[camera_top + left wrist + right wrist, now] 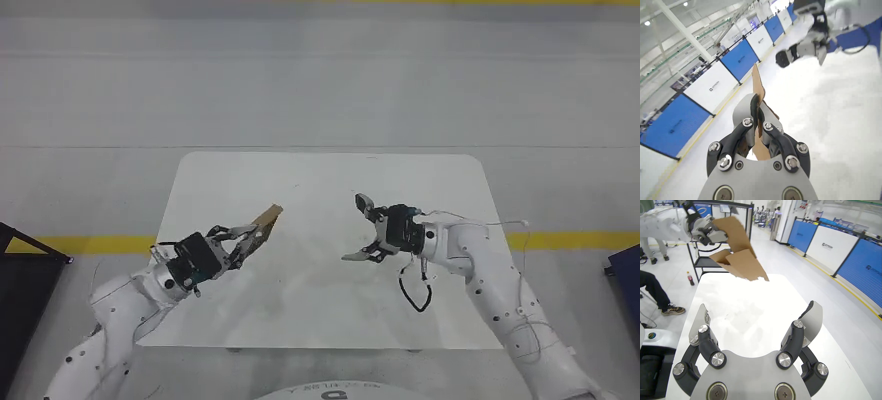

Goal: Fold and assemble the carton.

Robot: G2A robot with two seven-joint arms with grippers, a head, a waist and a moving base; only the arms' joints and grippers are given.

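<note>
My left gripper (243, 240) is shut on a flat brown carton (266, 220), held edge-on above the left half of the white table (330, 300). In the left wrist view the carton (758, 89) stands up thin between the two pads (754, 106). The right wrist view shows its broad face, partly unfolded with flaps, the carton (740, 256) hanging in the air beyond my right gripper (761, 311). That right gripper (362, 230) is open and empty over the table's middle right, a hand's width from the carton, and its fingers (783, 58) face the left wrist camera.
A black cable (415, 290) loops under the right wrist. Beside the table's far end stand a black metal rack (702, 262), a small bottle (690, 278) on the floor, and a person's legs (657, 291). Blue and white barrier panels (838, 247) line the yellow floor stripe.
</note>
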